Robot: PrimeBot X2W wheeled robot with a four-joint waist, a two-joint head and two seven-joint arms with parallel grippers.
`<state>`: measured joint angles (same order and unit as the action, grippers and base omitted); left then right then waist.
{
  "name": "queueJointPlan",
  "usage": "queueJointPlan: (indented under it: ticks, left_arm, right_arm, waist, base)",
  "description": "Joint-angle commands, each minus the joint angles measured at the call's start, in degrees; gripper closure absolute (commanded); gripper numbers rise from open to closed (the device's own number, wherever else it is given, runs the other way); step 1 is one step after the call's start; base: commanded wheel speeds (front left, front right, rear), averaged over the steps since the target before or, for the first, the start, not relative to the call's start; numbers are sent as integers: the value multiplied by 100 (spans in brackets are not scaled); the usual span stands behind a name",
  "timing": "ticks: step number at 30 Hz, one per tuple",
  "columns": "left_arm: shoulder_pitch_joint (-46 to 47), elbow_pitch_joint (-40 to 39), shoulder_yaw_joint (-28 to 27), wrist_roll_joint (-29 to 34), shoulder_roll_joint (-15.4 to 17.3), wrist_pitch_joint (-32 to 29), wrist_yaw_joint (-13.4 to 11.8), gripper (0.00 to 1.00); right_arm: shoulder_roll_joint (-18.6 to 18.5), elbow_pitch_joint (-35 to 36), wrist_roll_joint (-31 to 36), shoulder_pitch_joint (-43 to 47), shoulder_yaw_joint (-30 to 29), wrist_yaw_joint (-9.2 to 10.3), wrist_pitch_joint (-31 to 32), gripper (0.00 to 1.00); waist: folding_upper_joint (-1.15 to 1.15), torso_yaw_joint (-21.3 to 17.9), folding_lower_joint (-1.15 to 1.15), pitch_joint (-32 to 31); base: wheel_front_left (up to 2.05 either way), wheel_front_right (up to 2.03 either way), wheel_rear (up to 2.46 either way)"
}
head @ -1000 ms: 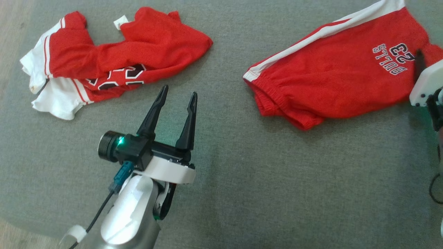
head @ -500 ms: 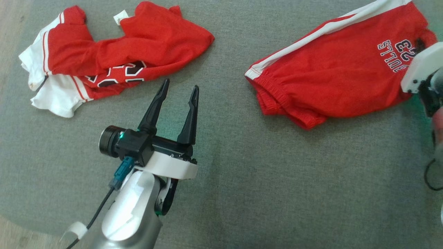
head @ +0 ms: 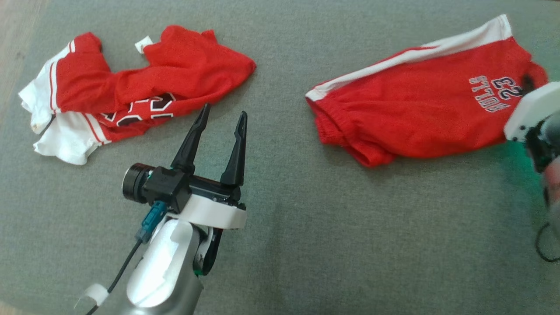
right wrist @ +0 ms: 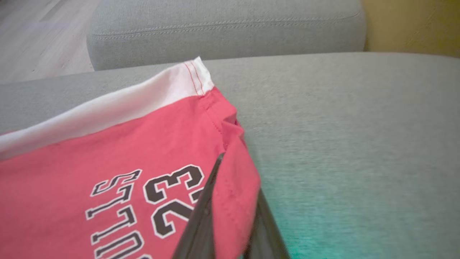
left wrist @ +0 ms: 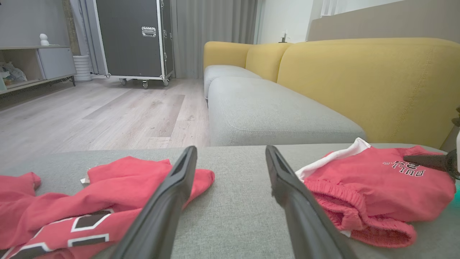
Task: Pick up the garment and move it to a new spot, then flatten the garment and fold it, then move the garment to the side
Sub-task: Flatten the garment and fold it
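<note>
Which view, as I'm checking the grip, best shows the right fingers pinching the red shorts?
Right wrist view: the right fingers clamp the red shorts beside the 23. The head view shows the shorts whole, but the white wrist body mostly hides the pinch. The left wrist view shows it small, at the far right.

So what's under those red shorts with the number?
The grey cushion lies under the red shorts. At their hem the right gripper pinches the fabric, one finger partly beneath it. Anything else beneath is covered.
</note>
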<state>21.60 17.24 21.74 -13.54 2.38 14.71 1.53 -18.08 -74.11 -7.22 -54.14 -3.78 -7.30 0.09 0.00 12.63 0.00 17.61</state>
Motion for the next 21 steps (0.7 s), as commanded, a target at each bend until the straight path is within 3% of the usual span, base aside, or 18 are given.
queueJointPlan:
  ticks: [1,13,21]
  left_arm:
    - [25,-168,-234,58,50,29,-2,0]
    - [-297,-174,-409,166,50,29,39,0]
    - [-470,-258,-495,211,50,29,86,0]
  right_arm:
    - [-91,131,2,8,107,-19,-85,100]
    - [-513,56,66,627,-665,-19,-670,100]
    - [-584,71,204,1013,-1305,-19,-1175,100]
  waist:
    - [0,-35,0,-56]
    - [0,-356,0,-665]
    - [0,-473,0,-800]
  base:
    - [0,0,0]
    - [0,0,0]
    - [0,0,0]
